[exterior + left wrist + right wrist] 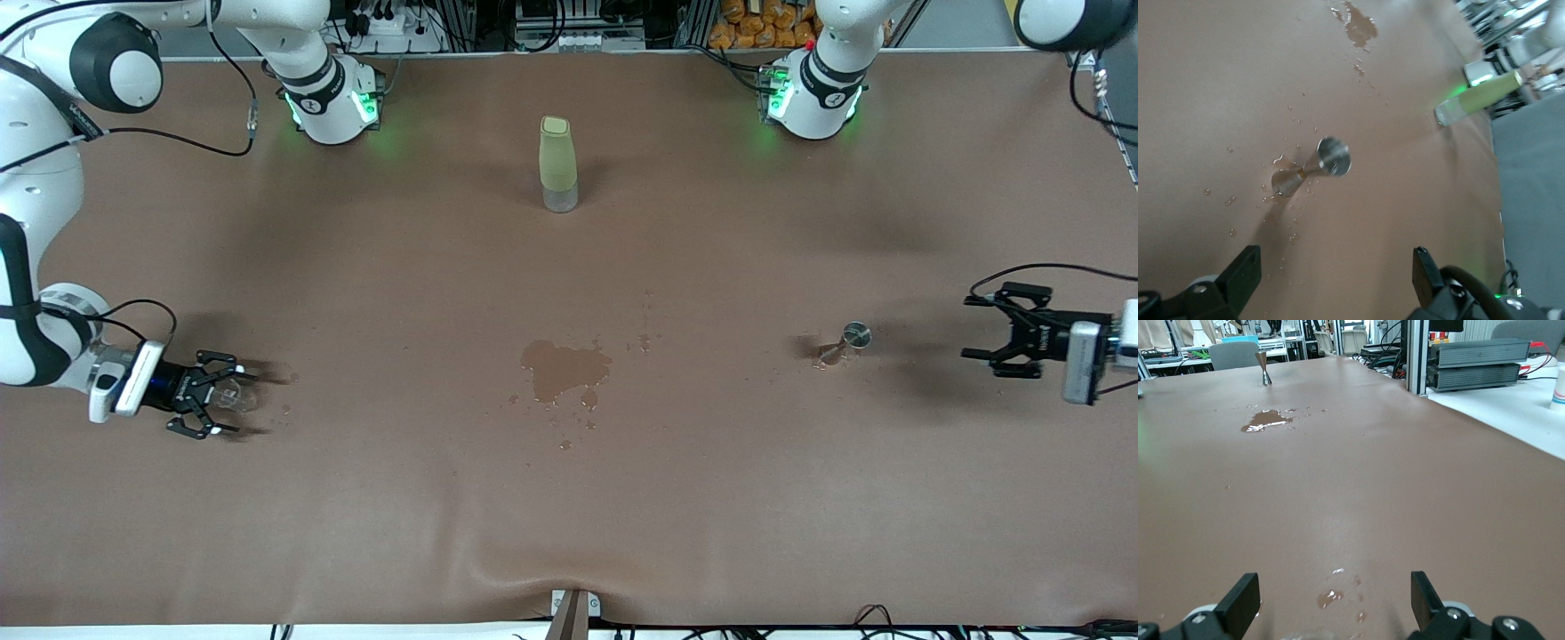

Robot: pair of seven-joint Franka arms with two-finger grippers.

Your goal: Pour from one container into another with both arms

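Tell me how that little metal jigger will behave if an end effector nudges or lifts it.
The jigger stands on a narrow waist and small cone base, so a sideways nudge would probably tip it. Once down, its round cones would likely roll in an arc. Droplets surround it and its metal looks smooth, so a grip may slip.

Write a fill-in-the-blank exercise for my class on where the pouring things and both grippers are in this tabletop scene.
1. The metal jigger stands on the table in front of the ____ gripper, which is open.
2. The small glass cup sits between the open fingers of the ____ gripper.
3. The puddle lies ____ the front camera than the pale-green bottle.

Missing words: left; right; nearer to
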